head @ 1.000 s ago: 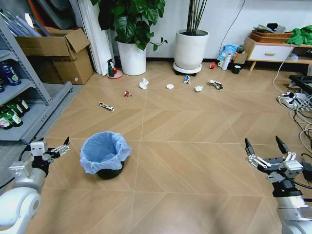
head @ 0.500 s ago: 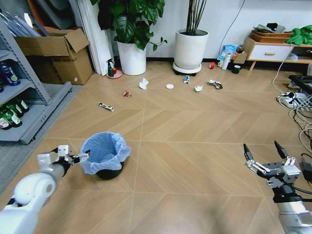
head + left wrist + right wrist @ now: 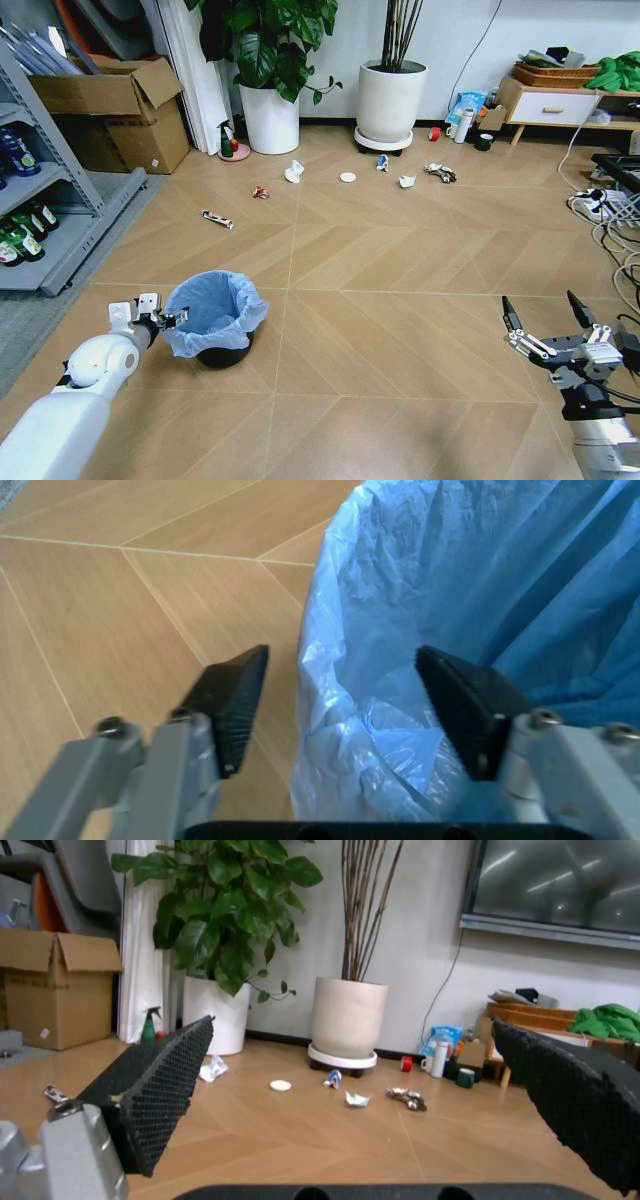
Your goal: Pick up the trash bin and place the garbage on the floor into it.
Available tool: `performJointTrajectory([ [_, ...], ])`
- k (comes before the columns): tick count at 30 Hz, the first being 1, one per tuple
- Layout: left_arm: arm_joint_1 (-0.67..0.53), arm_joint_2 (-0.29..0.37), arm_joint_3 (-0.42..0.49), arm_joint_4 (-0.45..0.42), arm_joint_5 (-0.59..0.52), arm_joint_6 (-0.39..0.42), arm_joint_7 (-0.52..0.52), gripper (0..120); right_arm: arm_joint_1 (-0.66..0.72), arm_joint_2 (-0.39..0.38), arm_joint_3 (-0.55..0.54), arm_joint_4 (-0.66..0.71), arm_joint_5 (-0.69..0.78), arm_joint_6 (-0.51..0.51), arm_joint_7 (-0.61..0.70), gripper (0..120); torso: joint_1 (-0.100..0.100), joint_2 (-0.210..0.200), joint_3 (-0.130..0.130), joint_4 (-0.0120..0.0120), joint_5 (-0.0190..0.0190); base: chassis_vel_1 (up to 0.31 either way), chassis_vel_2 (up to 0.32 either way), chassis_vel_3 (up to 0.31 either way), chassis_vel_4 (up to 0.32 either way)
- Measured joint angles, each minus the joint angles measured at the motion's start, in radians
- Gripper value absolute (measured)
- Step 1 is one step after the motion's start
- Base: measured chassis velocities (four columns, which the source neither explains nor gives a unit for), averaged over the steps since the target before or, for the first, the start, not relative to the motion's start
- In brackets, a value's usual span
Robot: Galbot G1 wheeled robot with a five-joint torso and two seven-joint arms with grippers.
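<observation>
Since the earlier frames the left gripper (image 3: pixel 172 319) had swung in from the bin's left side to its rim, and its fingers stood apart, straddling the blue bag-covered edge of the trash bin (image 3: pixel 215 318) on the floor (image 3: pixel 400 330). The garbage (image 3: pixel 348 177) lay scattered well beyond, near the plant pots (image 3: pixel 391 101), while the right gripper (image 3: pixel 545 322) hung open and idle at far right. The fingers might pinch only loose bag, so the liner could slip off.

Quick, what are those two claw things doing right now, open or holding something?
Left gripper: open, fingers either side of the trash bin rim, not clamped.
Right gripper: open, holding nothing, above the floor.
</observation>
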Motion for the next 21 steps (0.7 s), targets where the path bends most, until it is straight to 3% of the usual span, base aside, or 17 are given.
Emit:
performJointTrajectory([
  [16,0.007,-0.001,-0.015,-0.022,-0.022,-0.007,0.016,0,0.008,-0.004,-0.005,-0.002,0.003,-0.004,0.001,100,0.000,0.000,0.000,0.0000,0.0000,0.000,0.000,0.000,0.000],
  [21,0.022,-0.001,-0.031,-0.030,-0.022,-0.007,0.016,0,0.008,-0.006,-0.006,-0.003,0.004,-0.004,0.001,100,0.000,0.000,0.000,-0.0001,-0.0002,0.000,0.000,0.000,0.000],
])
